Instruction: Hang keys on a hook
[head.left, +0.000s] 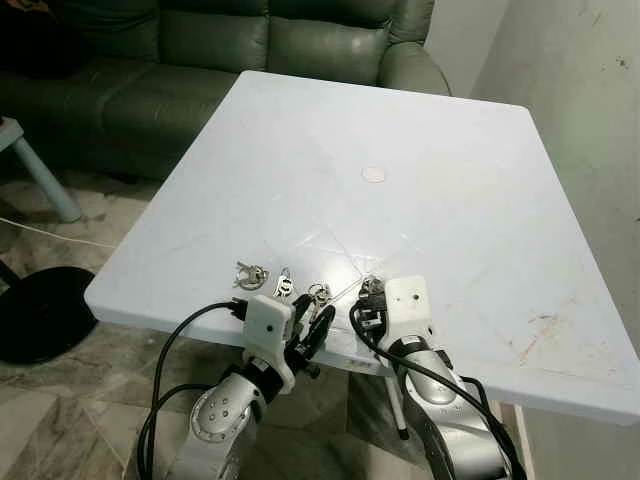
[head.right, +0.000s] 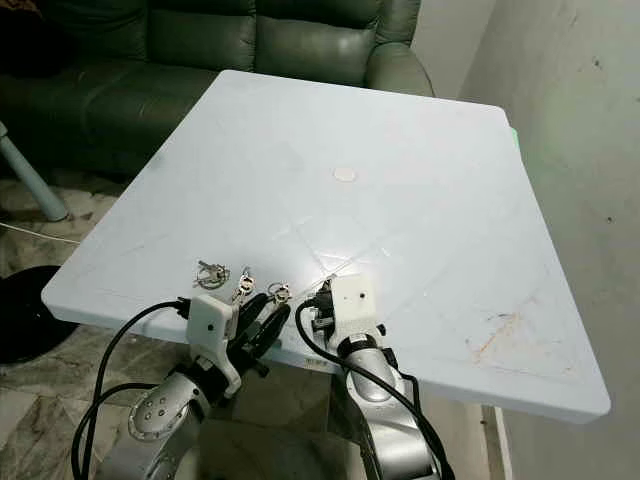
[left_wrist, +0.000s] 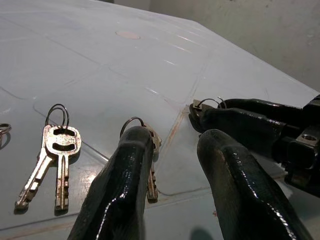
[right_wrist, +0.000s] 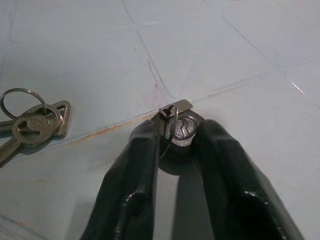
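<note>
A white square plastic worktop (head.left: 480, 200) fills the middle of the scene, its surface scuffed, with moulded lines crossing it and a small round cap (head.left: 373, 174) at its centre. Rust-coloured stains (head.left: 535, 330) mark its right part near the front edge. Behind it stands a dark green leather sofa (head.left: 200, 60). A pale wall (head.left: 590, 90) rises on the right. On the marbled floor (head.left: 90, 215) at the left lie a black round base (head.left: 40, 310) and a pale blue leg (head.left: 40, 175).

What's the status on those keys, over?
Right claw pinching a key on the white table. Left claw open over another key. More keys lying beside. No hook seen, nothing blocking.
</note>
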